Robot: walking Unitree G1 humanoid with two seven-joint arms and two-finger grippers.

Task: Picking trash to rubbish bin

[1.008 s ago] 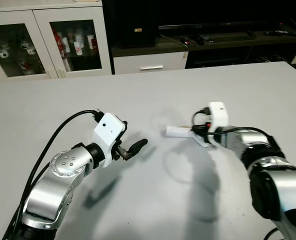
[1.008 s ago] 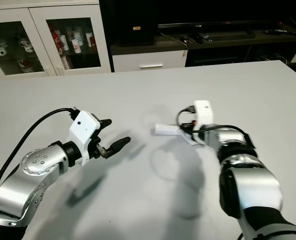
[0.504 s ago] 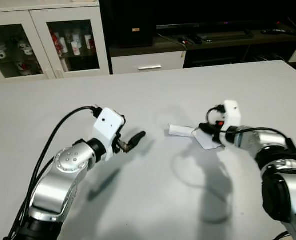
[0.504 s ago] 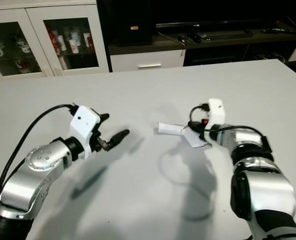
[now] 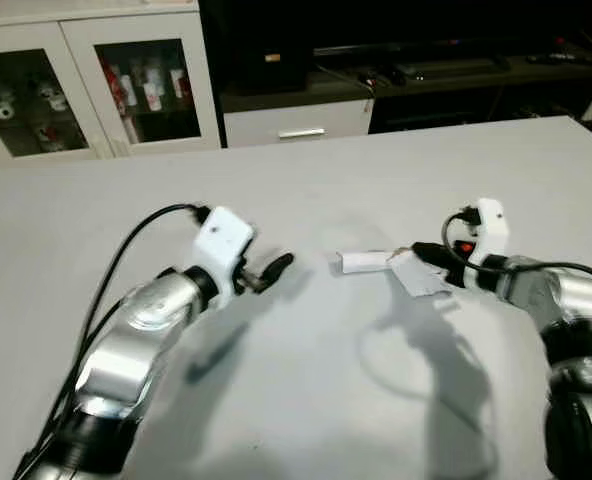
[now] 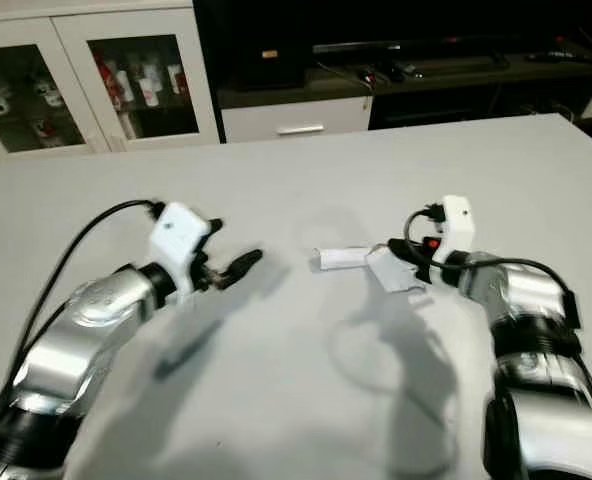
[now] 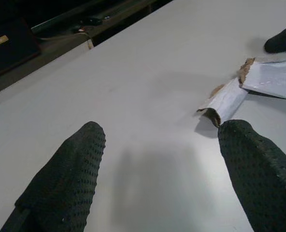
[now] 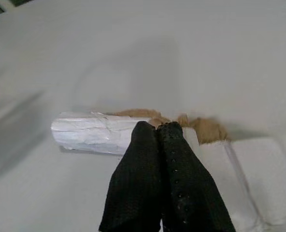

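Trash (image 5: 391, 266) = torn white packaging w/ brown cardboard edges, one end rolled into a tube, other end a flatter flap; lies mid tabletop (image 5: 306, 400). Looks v. light, thin, crushable, prob. springy where rolled; smooth face could slip, ragged torn edge gives more bite. Best hold, imo: pinch across the flat flap or the torn seam, not round the tube.

Right end effector (image 8: 157, 128) sits over that seam, fingers pressed together, tips hovering above the paper where tube meets flap; can't tell if a layer is actually caught between them.

Left end effector (image 7: 162, 140) fingers wide apart, well above tabletop, tube end just beside one fingertip, not touching. Rubbish bin: can't place it.
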